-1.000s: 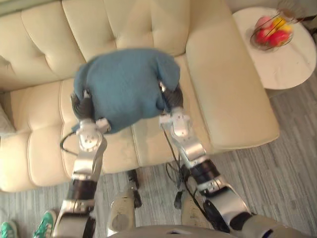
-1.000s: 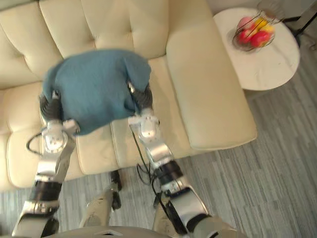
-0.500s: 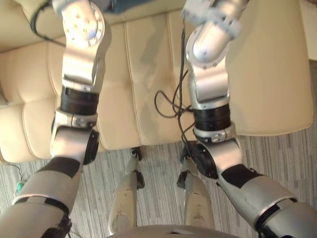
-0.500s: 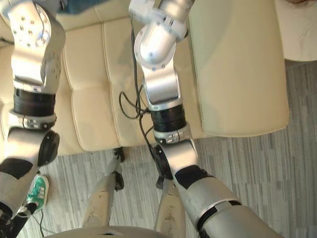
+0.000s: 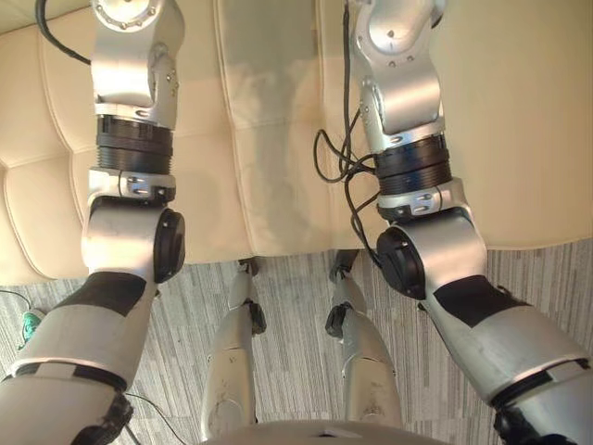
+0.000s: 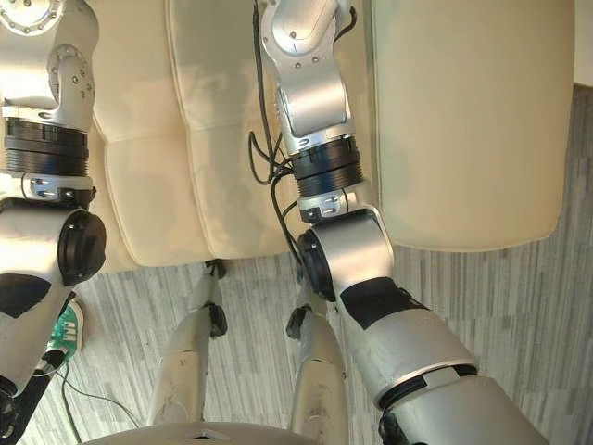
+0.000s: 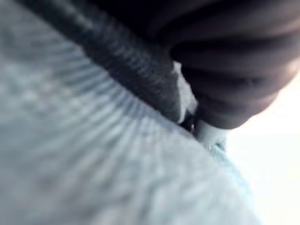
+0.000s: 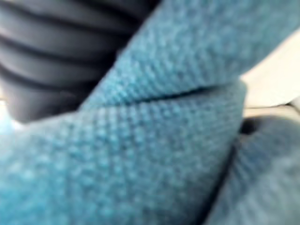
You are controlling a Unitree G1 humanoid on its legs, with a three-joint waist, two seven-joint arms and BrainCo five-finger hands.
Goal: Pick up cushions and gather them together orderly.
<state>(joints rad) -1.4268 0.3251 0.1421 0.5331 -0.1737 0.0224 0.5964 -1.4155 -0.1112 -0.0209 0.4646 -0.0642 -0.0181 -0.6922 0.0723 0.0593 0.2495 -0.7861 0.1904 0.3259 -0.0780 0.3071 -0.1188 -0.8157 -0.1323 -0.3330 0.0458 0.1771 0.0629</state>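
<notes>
Reaching up over the sofa, the left arm and right arm run from the bottom corners of the eye views to the top edge. Left arm is in the left half of the frame, right arm just right of centre. Cream sofa seat takes the upper part of the frame, between and beside the arms. Grey striped floor lies along the bottom. Green shoe on the floor at the lower left edge of the right eye view, near the sofa front.

Left wrist view: left hand seen as its dark ribbed cover. Blue cushion cloth is pressed right against it. Fingers are hidden, so I cannot tell whether they are spread or curled.

Right wrist view: right hand seen as its dark ribbed cover. The same blue knit cloth folds across in front, touching the cover, with a crease running through it. A pale strip of sofa shows past the cloth. Fingers are hidden by the cloth, so the grip cannot be told.

Cushion lies against both hands.
</notes>
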